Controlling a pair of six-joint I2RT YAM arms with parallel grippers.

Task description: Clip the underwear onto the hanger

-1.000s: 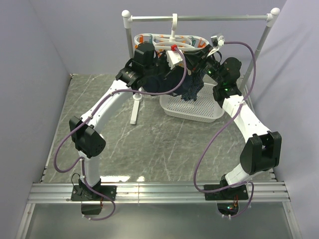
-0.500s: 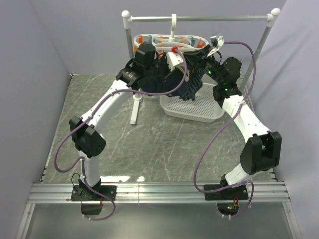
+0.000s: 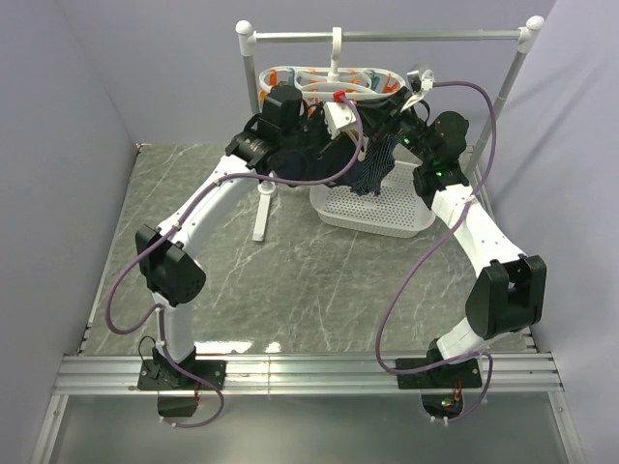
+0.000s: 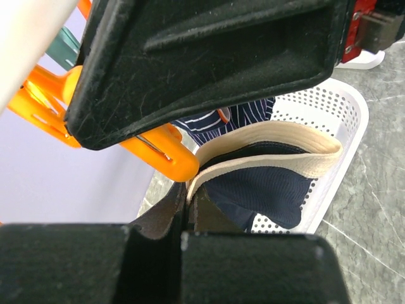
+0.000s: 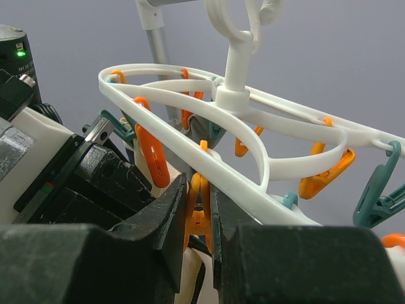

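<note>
Since a second ago the left pincer [image 4: 188, 209] has crept slightly down, carrying the underwear [image 3: 319, 155] with it, while the right arm has hardly shifted. From the left wrist, that pincer is clenched on the beige waistband of the underwear [image 4: 266, 190]. The band enters the closed fingertips from above and arcs away to the right, and the navy body sags below it, over the white basket [image 4: 345, 104]. The tip of an orange peg lies just beside the waistband where it meets the fingers; whether the two touch cannot be told. A navy pinstriped cloth [image 4: 237, 117] hangs behind the underwear. From the right wrist, the right pincer [image 5: 197, 196] is clamped on an orange clothespin [image 5: 201, 218] that dangles from the hanger's [image 5: 190, 142] white loop, one finger pressed to each side of it. A pale strip shows just under that clothespin, possibly the waistband, though too little shows to be sure. Overhead, the hanger hooks on the grey rail [image 3: 387, 36] and the basket [image 3: 387, 220] sits on the bench [image 3: 290, 280] beneath it.
</note>
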